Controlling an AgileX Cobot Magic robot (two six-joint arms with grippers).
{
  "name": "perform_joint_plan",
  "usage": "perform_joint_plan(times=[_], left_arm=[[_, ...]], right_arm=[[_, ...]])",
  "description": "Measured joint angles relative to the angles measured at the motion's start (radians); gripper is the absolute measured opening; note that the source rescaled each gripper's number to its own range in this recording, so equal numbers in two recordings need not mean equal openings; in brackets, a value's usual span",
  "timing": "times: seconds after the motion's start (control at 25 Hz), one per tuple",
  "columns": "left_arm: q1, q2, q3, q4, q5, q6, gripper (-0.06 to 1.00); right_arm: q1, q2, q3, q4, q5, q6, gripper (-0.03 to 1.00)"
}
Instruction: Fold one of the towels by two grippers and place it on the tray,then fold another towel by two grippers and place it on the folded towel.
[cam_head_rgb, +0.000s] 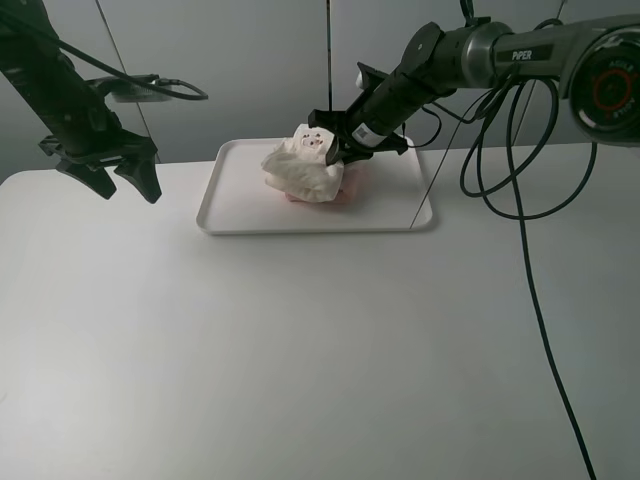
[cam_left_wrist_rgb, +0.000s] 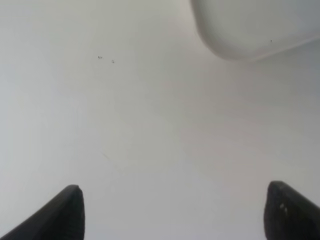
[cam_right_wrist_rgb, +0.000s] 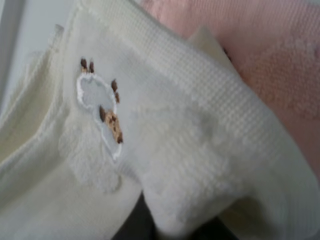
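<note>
A cream towel (cam_head_rgb: 300, 170) with a small embroidered animal is bunched over a pink towel (cam_head_rgb: 348, 192) that lies in the white tray (cam_head_rgb: 215, 215). My right gripper (cam_head_rgb: 336, 150) is shut on the cream towel's top edge and holds it just above the pink one. The right wrist view is filled by the cream towel (cam_right_wrist_rgb: 165, 125) with the pink towel (cam_right_wrist_rgb: 280, 50) behind it. My left gripper (cam_head_rgb: 125, 185) is open and empty, raised over the table left of the tray. In the left wrist view my left gripper (cam_left_wrist_rgb: 175, 215) is over bare table, with the tray's corner (cam_left_wrist_rgb: 250, 30) beyond.
The white table (cam_head_rgb: 300, 350) spreads in front of the tray. Black cables (cam_head_rgb: 525, 260) hang from the right arm and trail down the table's right side. A thin dark rod (cam_head_rgb: 425, 195) leans across the tray's right end.
</note>
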Motion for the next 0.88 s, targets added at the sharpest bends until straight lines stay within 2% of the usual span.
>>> perform_joint_plan(times=[0.08,0.16,0.2,0.24,0.32,0.6,0.76,0.88], left_arm=[[0.0,0.0,0.0,0.0,0.001,0.0,0.95],[0.0,0.0,0.0,0.0,0.001,0.0,0.95],[0.0,0.0,0.0,0.0,0.004,0.0,0.95],[0.0,0.0,0.0,0.0,0.004,0.0,0.95],[0.0,0.0,0.0,0.0,0.004,0.0,0.95],[0.0,-0.034,0.0,0.0,0.004,0.0,0.95],[0.0,-0.122,0.002,0.0,-0.008,0.0,0.95],[0.0,-0.209,0.067,-0.004,-0.043,0.0,0.95]], right_arm=[[0.0,0.002,0.0,0.018,-0.005,0.0,0.35],[0.0,0.002,0.0,0.029,-0.01,0.0,0.71],[0.0,0.002,0.0,0.031,-0.01,0.0,0.85],[0.0,-0.003,0.0,0.028,-0.01,0.0,0.93],[0.0,-0.025,0.0,-0.019,-0.008,0.0,0.99],[0.0,-0.222,0.0,-0.3,0.05,0.064,1.0],[0.0,-0.33,0.0,-0.372,0.143,0.081,1.0],[0.0,-0.409,0.067,-0.436,0.174,0.12,1.0]])
